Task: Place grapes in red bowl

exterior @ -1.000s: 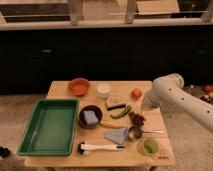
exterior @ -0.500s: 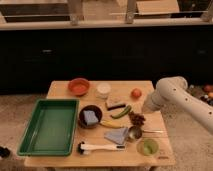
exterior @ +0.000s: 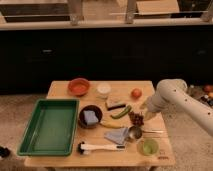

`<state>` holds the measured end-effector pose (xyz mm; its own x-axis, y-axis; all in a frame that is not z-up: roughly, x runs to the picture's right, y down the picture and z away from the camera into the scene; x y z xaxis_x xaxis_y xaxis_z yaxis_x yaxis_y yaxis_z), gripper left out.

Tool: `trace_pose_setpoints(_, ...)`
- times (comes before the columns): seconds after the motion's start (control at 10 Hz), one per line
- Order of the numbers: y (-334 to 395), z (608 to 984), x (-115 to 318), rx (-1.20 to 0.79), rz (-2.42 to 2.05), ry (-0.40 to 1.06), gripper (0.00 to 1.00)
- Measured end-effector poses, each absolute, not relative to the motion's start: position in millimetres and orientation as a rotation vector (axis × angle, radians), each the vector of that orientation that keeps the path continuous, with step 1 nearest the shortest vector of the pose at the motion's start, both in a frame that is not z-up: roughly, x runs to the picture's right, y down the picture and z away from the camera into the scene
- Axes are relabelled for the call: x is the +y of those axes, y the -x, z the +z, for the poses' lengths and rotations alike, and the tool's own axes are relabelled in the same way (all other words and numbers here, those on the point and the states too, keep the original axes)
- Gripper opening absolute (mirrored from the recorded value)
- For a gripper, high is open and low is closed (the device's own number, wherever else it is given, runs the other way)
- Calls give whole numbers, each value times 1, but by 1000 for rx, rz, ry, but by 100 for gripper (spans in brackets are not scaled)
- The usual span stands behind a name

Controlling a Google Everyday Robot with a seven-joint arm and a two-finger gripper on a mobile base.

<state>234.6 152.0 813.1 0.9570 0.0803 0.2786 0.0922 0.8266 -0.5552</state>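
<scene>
Gripper (exterior: 144,109), open and empty; bumpy dark-purple grapes (exterior: 135,119) just beside it; round, thick-rimmed red bowl (exterior: 78,87) well apart.

The single white arm (exterior: 192,107) comes in from the right edge, at about 4 o'clock from the view's centre. It rises toward 10 o'clock to a thick rounded bend (exterior: 172,89) (the highest part of it in sight). From that bend the last link slopes down toward 7 o'clock and ends in the pincer (exterior: 145,110). The pincer hangs low over the right side of the table (exterior: 60,89), at roughly 3 o'clock from the table's middle, pointing down and to the left.
</scene>
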Motion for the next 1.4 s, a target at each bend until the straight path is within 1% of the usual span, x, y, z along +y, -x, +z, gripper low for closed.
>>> trace_pose_setpoints(0.6,-221,819,162,-320,-41,630,80)
trace_pose_setpoints(0.7,-219,820,164,-321,-47,638,78)
trace_pose_setpoints(1.0,-208,827,171,-328,-67,667,52)
trace_pose_setpoints(1.2,-207,828,173,-330,-69,676,29)
trace_pose_setpoints(1.4,-208,828,172,-333,-67,671,9)
